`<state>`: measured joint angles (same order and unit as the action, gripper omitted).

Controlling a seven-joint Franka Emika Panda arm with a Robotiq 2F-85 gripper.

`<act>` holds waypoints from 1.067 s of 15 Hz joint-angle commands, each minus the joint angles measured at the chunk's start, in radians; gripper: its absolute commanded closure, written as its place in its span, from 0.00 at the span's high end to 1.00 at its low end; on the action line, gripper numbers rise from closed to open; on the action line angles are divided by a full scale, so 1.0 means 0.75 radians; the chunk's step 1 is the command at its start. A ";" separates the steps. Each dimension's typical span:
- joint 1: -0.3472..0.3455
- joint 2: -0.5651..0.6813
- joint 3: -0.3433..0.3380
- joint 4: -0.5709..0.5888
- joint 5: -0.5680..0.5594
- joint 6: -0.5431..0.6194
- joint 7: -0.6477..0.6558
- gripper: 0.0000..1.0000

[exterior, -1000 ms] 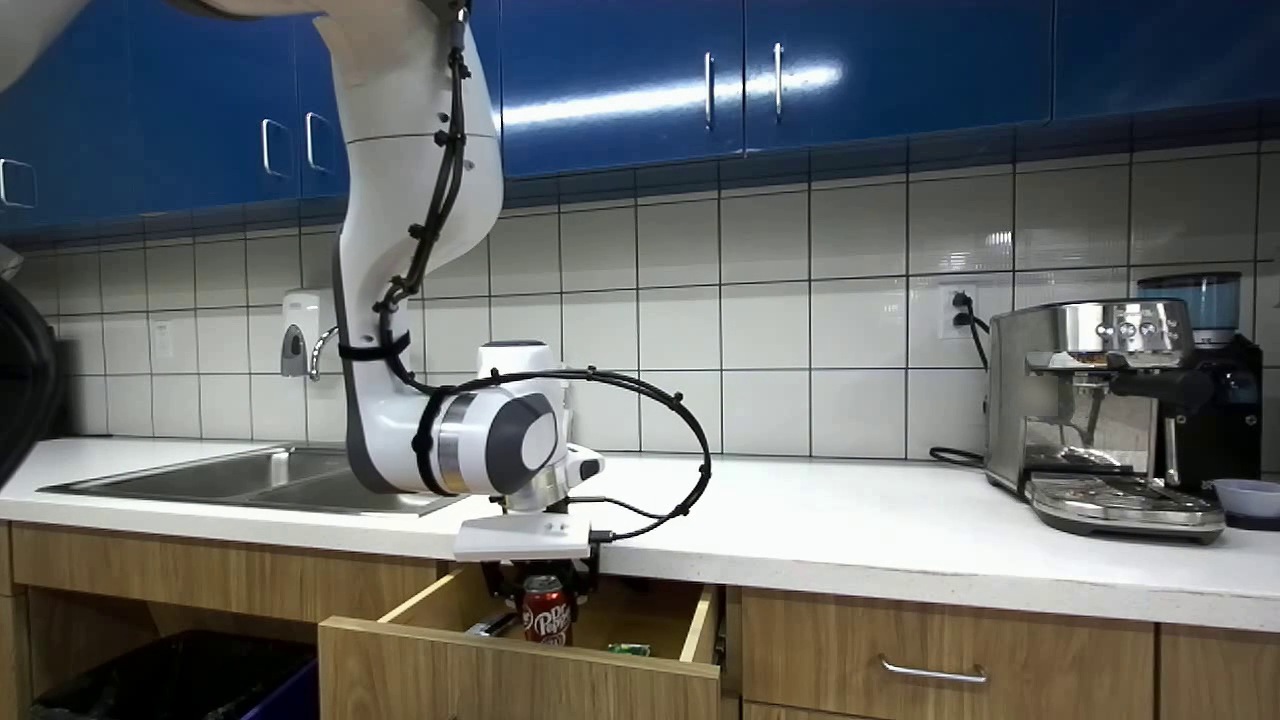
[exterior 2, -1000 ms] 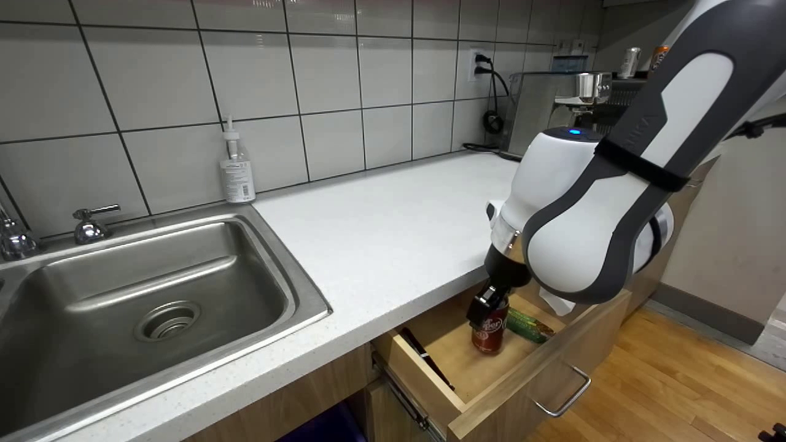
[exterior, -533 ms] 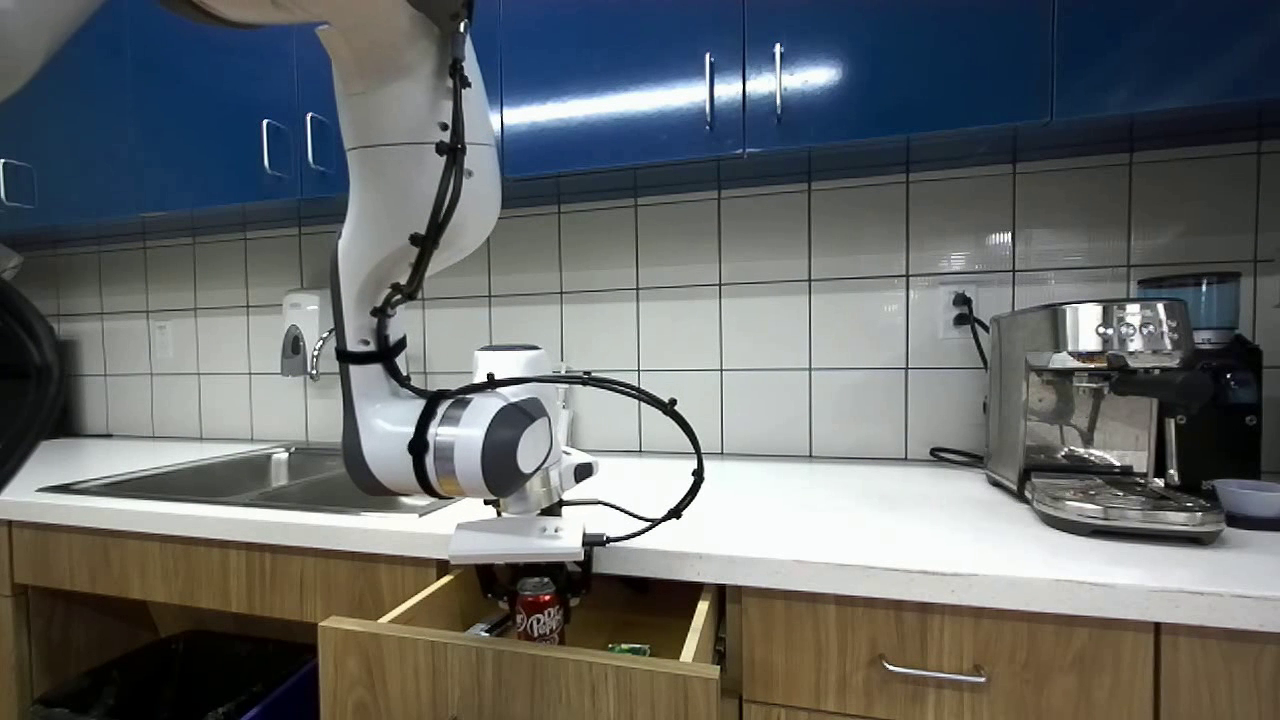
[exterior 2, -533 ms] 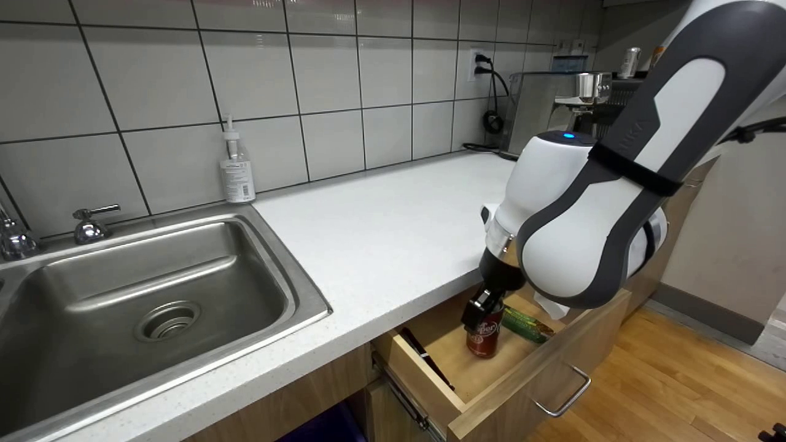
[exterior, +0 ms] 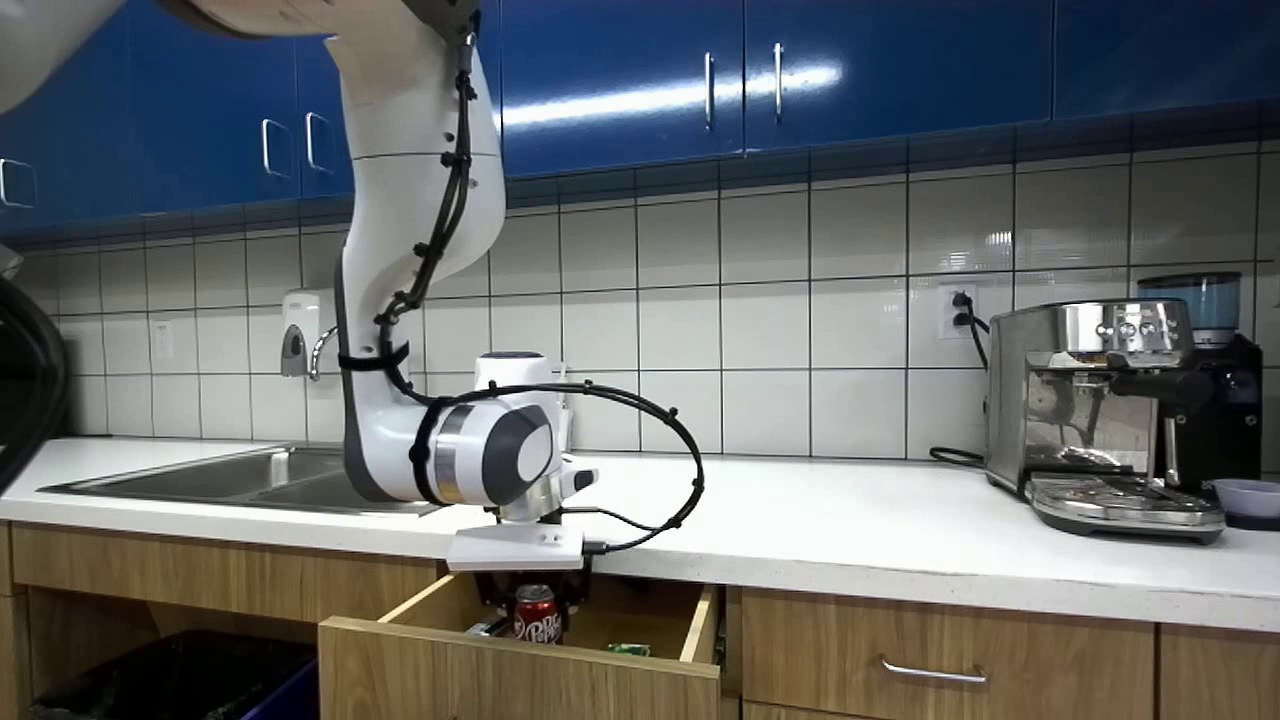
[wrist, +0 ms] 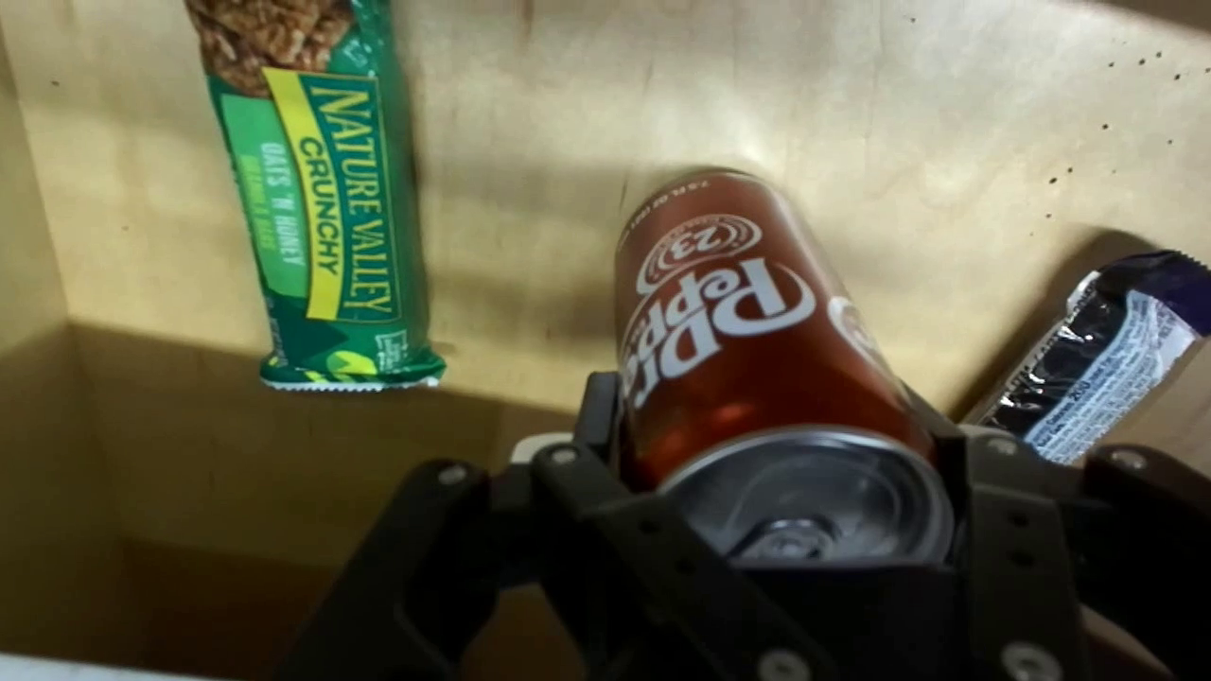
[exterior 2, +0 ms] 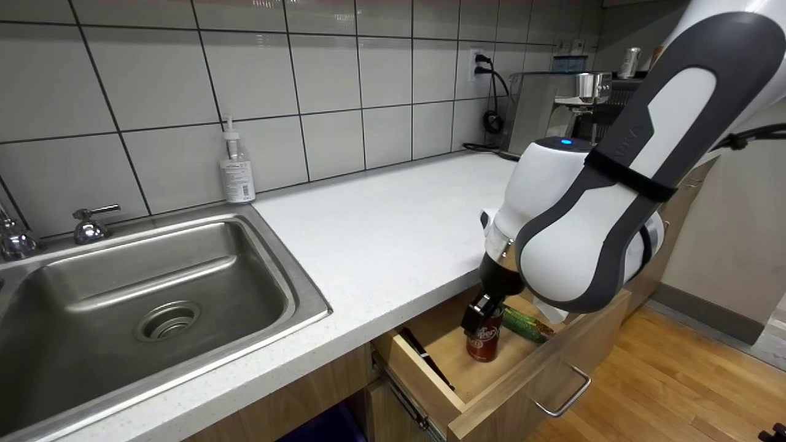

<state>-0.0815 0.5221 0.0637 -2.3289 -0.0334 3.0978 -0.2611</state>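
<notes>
1. State of jaws: pinching a dark-red cylindrical metal soda can (wrist: 728, 350) from either side, close to its lid end.
2. Location of can: between the jaws, body extending below them, inside an open pale-wood drawer (wrist: 520, 180). About upright in both exterior views; cannot tell whether its base touches the drawer floor.
3. Can wall: glossy, bold white "Dr Pepper" lettering; white ringed "23" emblem farther from the jaws, toward the base.
4. Can lid: silver-grey with bright rim, level with the jaws; pull tab visible, blurred.
5. Wrist view, left of jaws, apart: flat green wrapped "Nature Valley" bar (wrist: 326, 218), yellow stripe.
6. Wrist view, right of jaws: shiny black-and-purple wrapped bar (wrist: 1102, 364), pale printed panel.
</notes>
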 commanded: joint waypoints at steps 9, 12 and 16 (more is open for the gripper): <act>-0.050 -0.003 0.041 0.014 -0.063 0.003 -0.007 1.00; -0.045 -0.010 0.036 0.010 -0.073 0.000 -0.004 1.00; -0.028 -0.038 0.018 -0.017 -0.093 0.006 0.001 1.00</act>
<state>-0.0889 0.5248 0.0717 -2.3209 -0.0735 3.0983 -0.2619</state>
